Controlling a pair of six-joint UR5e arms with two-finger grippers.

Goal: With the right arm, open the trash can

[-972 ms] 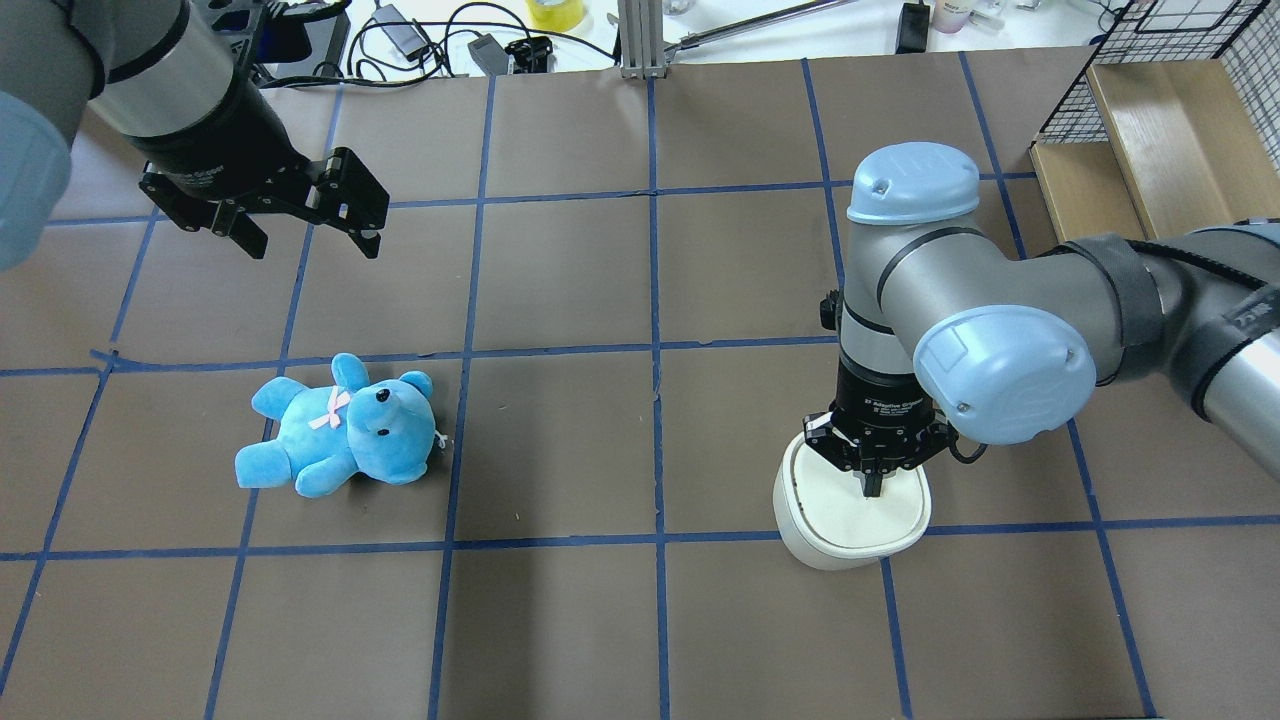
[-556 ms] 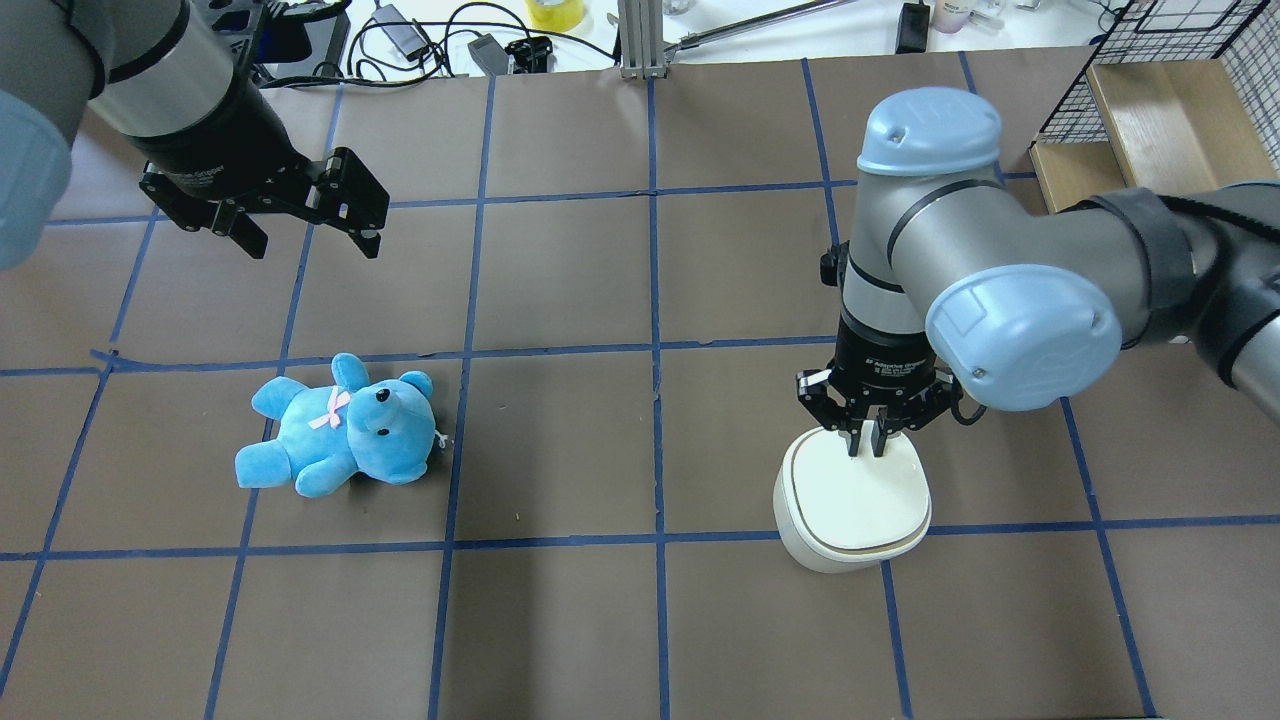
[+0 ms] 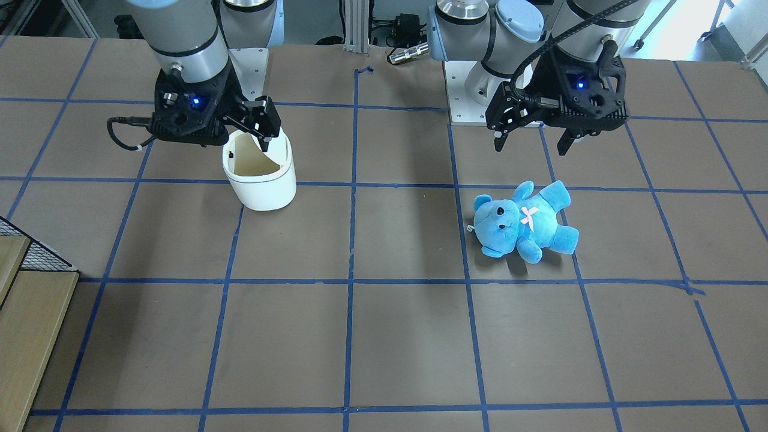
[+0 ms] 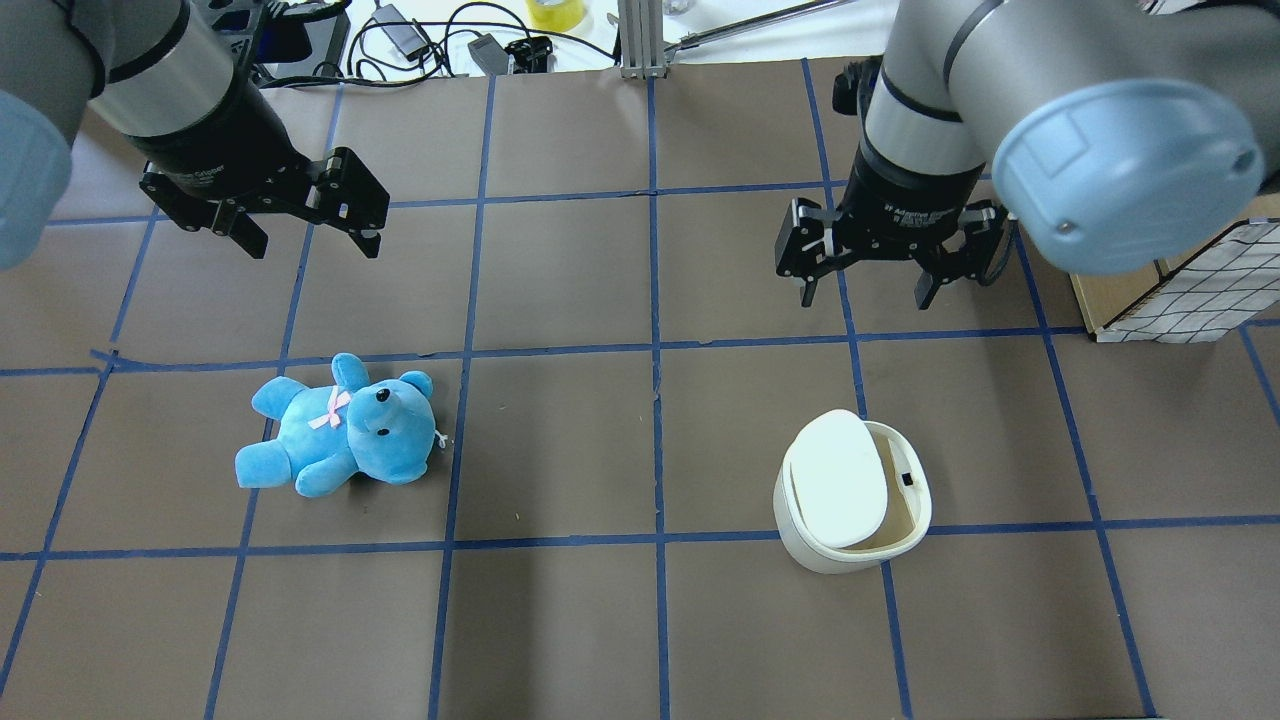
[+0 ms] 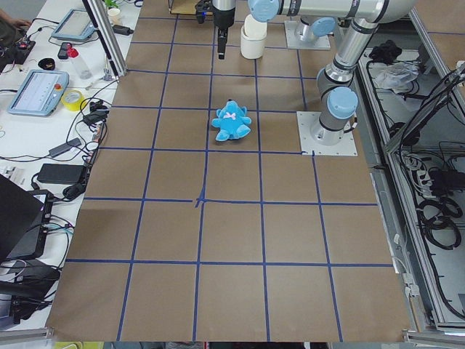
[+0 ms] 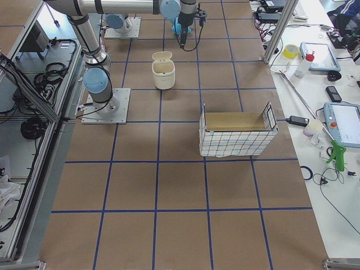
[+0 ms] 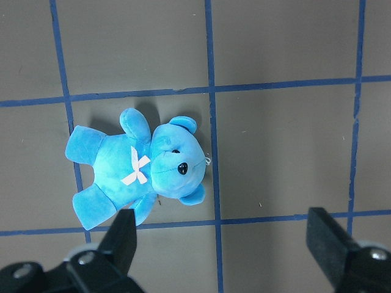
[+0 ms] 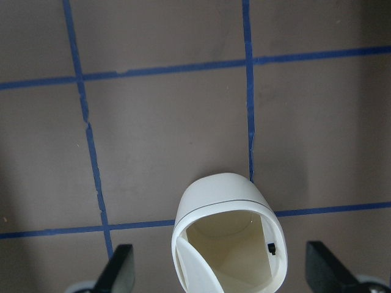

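The white trash can (image 4: 835, 548) stands on the right half of the table with its lid (image 4: 838, 480) tipped up, so the beige inside (image 4: 898, 520) shows. It also shows in the front view (image 3: 261, 183) and in the right wrist view (image 8: 223, 198). My right gripper (image 4: 865, 298) is open and empty. It hangs high above the table, beyond the can and apart from it, and the right wrist view (image 8: 223, 278) looks down into the can. My left gripper (image 4: 312, 240) is open and empty above the far left.
A blue teddy bear (image 4: 340, 425) lies on the left half of the table, below the left gripper's camera (image 7: 140, 171). A wire basket with a wooden floor (image 6: 236, 132) stands at the right edge. Cables and devices lie along the far edge.
The right gripper lifted off the lid, opened wide and moved up and away toward the far side. The lid went from flat and closed to tipped up. The left arm stayed still.
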